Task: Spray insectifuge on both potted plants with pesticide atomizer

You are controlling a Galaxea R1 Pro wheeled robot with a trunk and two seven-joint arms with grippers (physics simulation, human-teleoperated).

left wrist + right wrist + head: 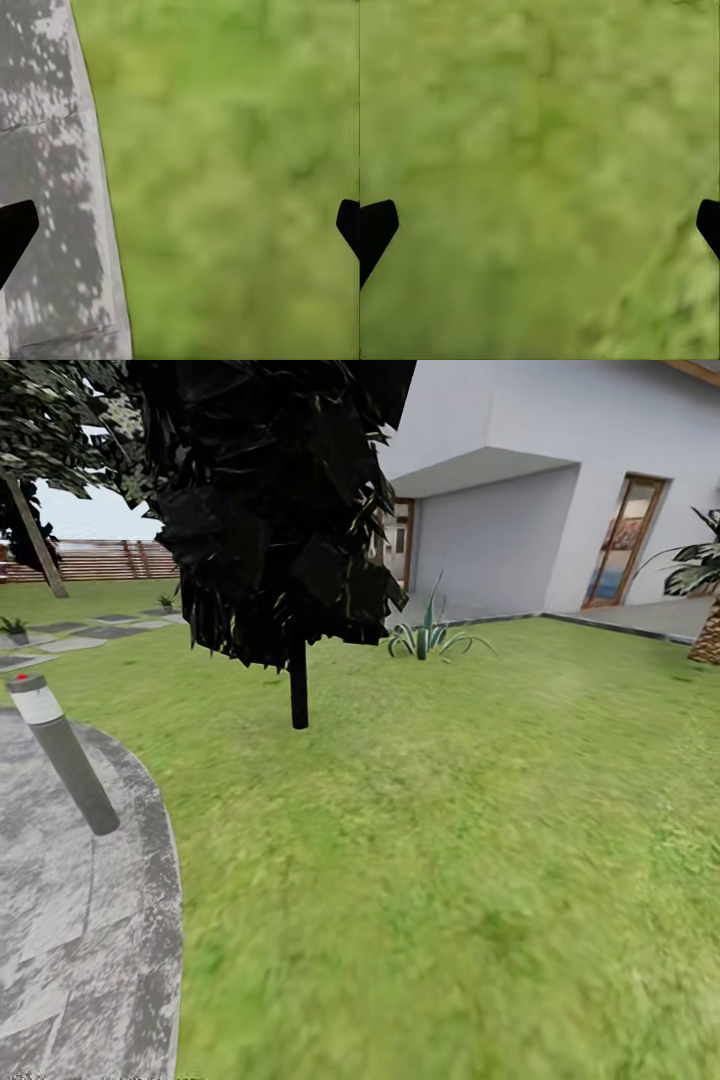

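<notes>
Both my grippers, left gripper & right gripper, hang spread wide w/ nothing held. Beyond lamp post, potted plants prob. there, blurry. Atomizer unseen; I'd judge it light, rigid, slick: pinch mid-body.

Dark-leaved trees with thin black trunks: one, on the lawn.
Grey cylindrical lamp posts with a pale band and red dot: one, at the patio edge.
Round grey stone patios: one; its edge also appears in the left wrist view.
Spiky green-and-white leafed plants near the house: one.
Small green rosettes in little pots, far off by the stepping stones: two, one and another.
Scaly-trunked palms: one, partly cut by the frame.
Wood-framed doors on the white house: two, and.
Flat grey stepping stones: several; exact count unclear.
Brown slatted fences: one.
</notes>
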